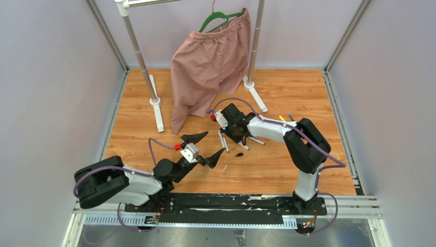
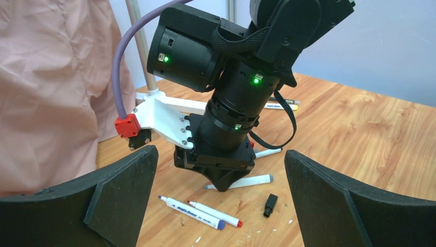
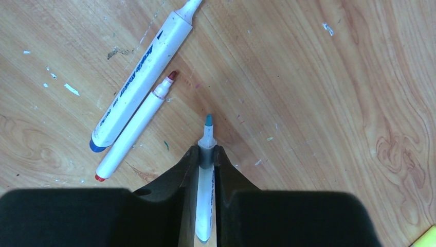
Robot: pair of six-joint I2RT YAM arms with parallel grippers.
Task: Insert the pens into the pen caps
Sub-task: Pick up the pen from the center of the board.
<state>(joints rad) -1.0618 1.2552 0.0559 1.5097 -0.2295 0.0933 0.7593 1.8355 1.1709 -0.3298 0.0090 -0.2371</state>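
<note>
My right gripper (image 3: 206, 152) points down at the wooden table and is shut on a white pen (image 3: 205, 190) with a grey collar and a teal-grey tip; both jaws press on its barrel. The pen lies flat. Just left of it lie a white pen with blue ends (image 3: 141, 77) and a thinner one with red ends (image 3: 134, 126), both uncapped. A black pen cap (image 2: 270, 205) lies on the wood in front of the right gripper (image 2: 226, 182). My left gripper (image 1: 208, 145) hovers open in front of these, holding nothing.
More pens lie behind the right arm, one with a yellow end (image 2: 280, 106) and one white (image 2: 268, 153). A clothes rack with pink shorts (image 1: 211, 62) on a green hanger stands at the back; its white feet (image 1: 157, 105) rest on the table.
</note>
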